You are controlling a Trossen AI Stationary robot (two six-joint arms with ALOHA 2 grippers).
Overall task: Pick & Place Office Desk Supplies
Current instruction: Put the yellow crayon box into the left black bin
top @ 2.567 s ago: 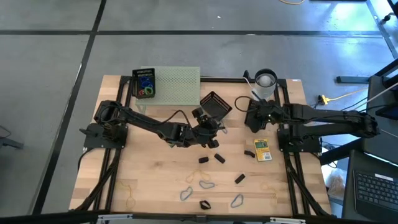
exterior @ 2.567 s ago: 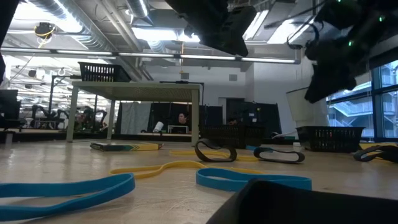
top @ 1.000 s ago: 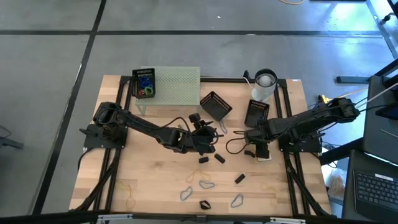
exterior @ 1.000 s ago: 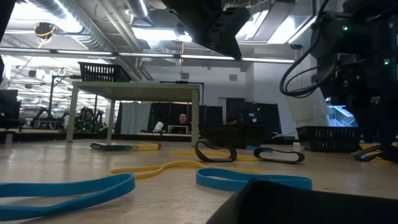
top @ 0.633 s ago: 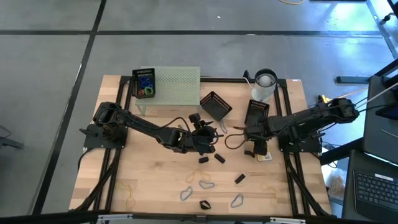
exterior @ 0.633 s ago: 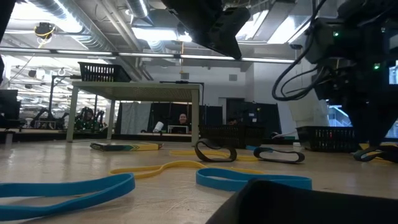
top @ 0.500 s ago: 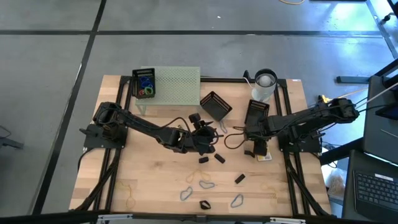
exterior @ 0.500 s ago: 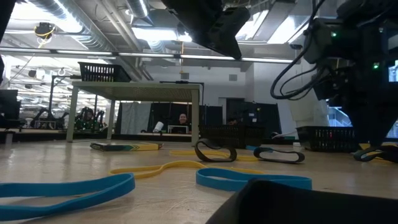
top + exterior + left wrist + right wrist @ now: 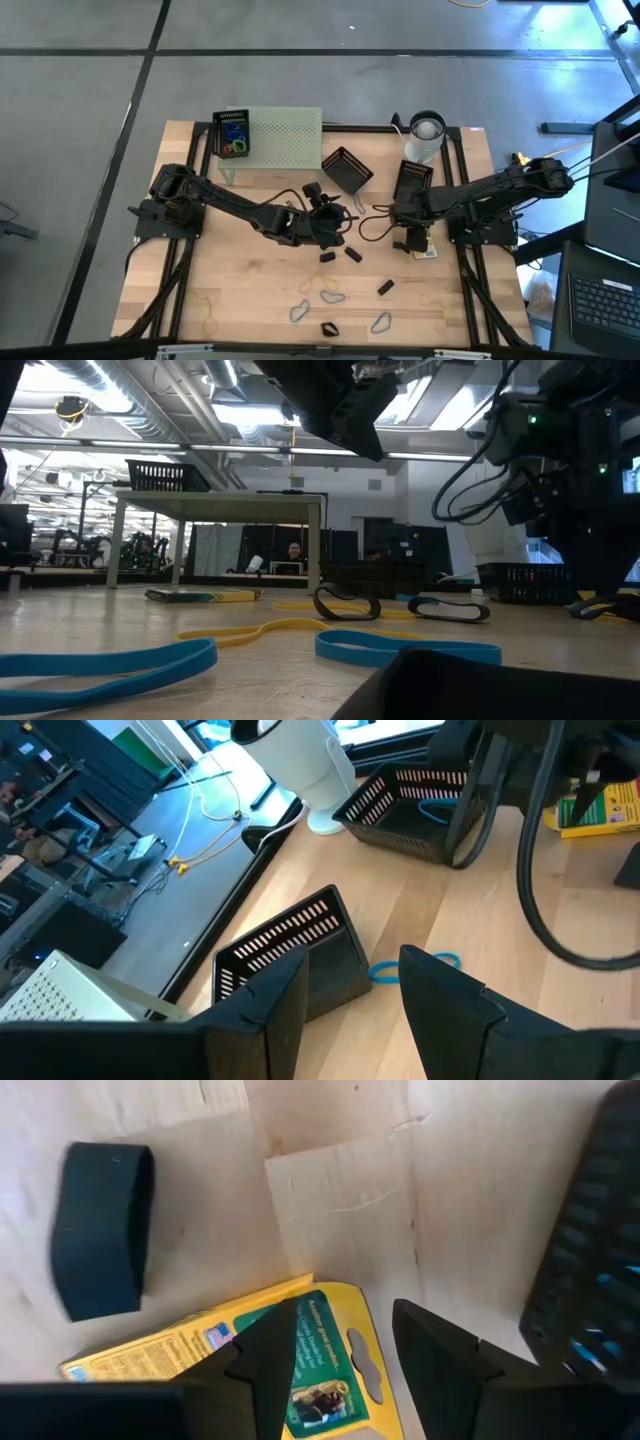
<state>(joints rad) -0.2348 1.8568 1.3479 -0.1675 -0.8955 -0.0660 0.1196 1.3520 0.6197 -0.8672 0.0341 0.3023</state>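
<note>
While the right gripper (image 9: 340, 1345) hangs just above the crayon box (image 9: 250, 1370) on the table (image 9: 250, 290), its fingers stand apart with the box's top end between them, not touching. A black band (image 9: 100, 1230) lies beside the box. Over the table's middle, the left gripper (image 9: 350, 985) is open and empty, near a black basket (image 9: 290, 955).

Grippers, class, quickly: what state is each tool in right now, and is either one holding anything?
Left tool: open, holding nothing, above the table near a black basket.
Right tool: open, holding nothing, over the crayon box.
</note>
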